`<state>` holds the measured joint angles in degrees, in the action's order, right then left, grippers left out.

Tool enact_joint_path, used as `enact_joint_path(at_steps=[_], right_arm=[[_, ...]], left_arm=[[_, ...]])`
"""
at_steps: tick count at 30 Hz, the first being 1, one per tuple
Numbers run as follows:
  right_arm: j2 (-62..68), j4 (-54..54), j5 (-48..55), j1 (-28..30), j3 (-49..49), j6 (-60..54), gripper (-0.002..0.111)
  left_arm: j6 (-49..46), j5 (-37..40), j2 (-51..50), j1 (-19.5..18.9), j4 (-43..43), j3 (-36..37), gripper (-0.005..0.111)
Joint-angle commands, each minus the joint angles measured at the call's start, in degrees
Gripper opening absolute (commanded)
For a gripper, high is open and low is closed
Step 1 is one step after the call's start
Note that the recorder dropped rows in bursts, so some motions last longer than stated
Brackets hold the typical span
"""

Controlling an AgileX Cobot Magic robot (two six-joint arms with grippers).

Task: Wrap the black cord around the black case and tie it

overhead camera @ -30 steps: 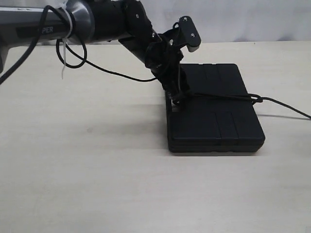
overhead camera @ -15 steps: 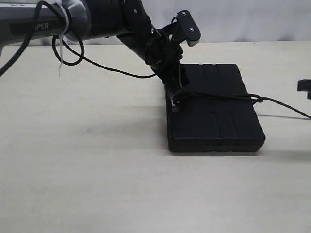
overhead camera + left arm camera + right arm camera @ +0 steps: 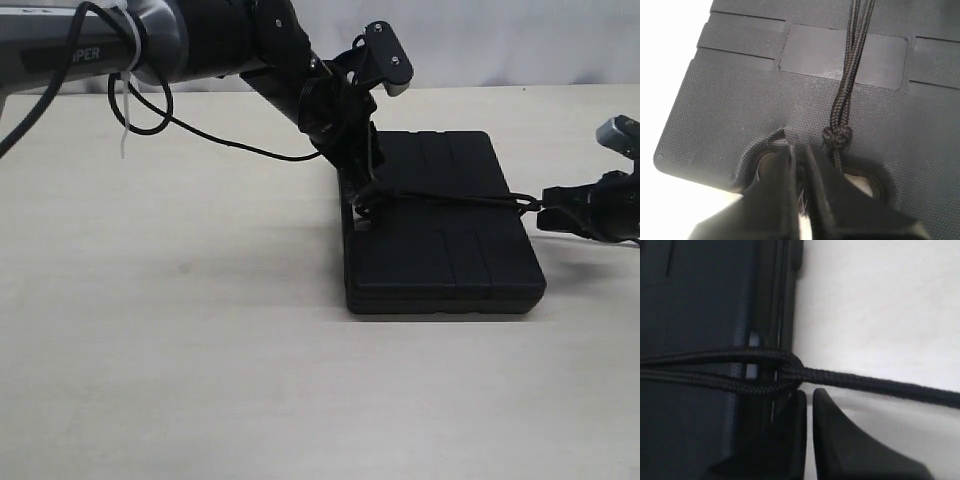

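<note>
The black case point(image 3: 440, 250) lies flat on the table, right of centre. The black cord point(image 3: 450, 200) runs doubled across its top, from the handle cutout to a loop at the right edge. My left gripper point(image 3: 360, 200) stands over the cutout. In the left wrist view its jaws point(image 3: 799, 149) are shut on the cord's frayed tuft, with the small knot point(image 3: 836, 135) just beside them on the case point(image 3: 730, 100). My right gripper point(image 3: 548, 212) is at the right edge, shut. Its tips point(image 3: 809, 392) sit just short of the cord point(image 3: 865, 382), where it loops at the case's point(image 3: 690, 300) edge.
The left arm's cable loop point(image 3: 150, 100) and a white zip tie point(image 3: 128, 140) hang over the far left of the beige table point(image 3: 200, 350). A thin robot cable point(image 3: 230, 148) sags from the arm to the wrist. A white backdrop rises behind the table.
My right gripper has come in from the right edge to the cord's loop and has shut. The left gripper's jaws have closed at the handle cutout. The case has not moved.
</note>
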<state>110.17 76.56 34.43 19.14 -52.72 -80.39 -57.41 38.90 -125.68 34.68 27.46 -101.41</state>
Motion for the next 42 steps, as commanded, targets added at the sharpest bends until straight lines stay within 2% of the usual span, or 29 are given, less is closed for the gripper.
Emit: enact_joint_path(at_steps=[1,5,9,12,15,17,20,22,26,31,35,38,42], right_arm=[[3.09,6.84,5.45,-0.01,-1.25,-6.02,0.004],[4.46,11.93,21.15,-0.01,-1.25,-12.54,0.004],[4.35,11.14,23.41,-2.09,-1.25,-12.54,0.004],[3.97,6.85,18.16,-6.86,-2.78,-10.94,0.004],[-1.57,-8.74,7.87,-7.86,-6.31,5.48,0.004],[-6.76,-15.34,-1.83,-7.86,-3.53,12.52,0.004],[-11.75,-15.82,-11.16,-7.95,1.09,15.96,0.004],[-13.56,-16.05,-13.83,-7.95,3.42,16.07,0.004],[-10.57,-15.95,-13.60,-7.95,4.26,15.09,0.004],[-2.72,-15.13,-13.45,-7.95,0.44,15.09,0.004],[1.34,-10.11,-10.21,-7.95,-1.84,10.40,0.004],[3.16,-5.12,-9.39,-9.47,-2.58,4.45,0.004],[5.12,-4.15,-10.96,-13.42,-4.30,2.60,0.004]], left_arm=[[0.46,-0.25,0.58,-0.28,0.21,0.05,0.005],[0.46,-0.25,0.58,-0.28,0.21,0.05,0.005],[0.35,-0.36,0.58,-0.28,0.21,0.05,0.005],[0.35,-0.45,0.58,-0.28,0.21,0.05,0.005],[0.35,0.48,0.58,-0.28,0.21,0.05,0.005],[0.28,0.39,0.58,-0.28,0.21,0.05,0.005],[0.28,-0.38,0.58,-0.28,0.21,0.05,0.005],[0.28,-0.38,0.58,-0.28,0.21,0.05,0.005],[0.28,-0.52,0.58,-0.28,0.21,0.05,0.005],[0.28,-0.52,0.58,-0.28,0.32,0.05,0.005],[0.28,-0.52,0.58,-0.28,0.32,0.05,0.005],[0.28,-0.90,0.58,-0.28,0.32,0.05,0.005],[0.28,-1.60,0.48,-0.28,0.32,0.05,0.005]])
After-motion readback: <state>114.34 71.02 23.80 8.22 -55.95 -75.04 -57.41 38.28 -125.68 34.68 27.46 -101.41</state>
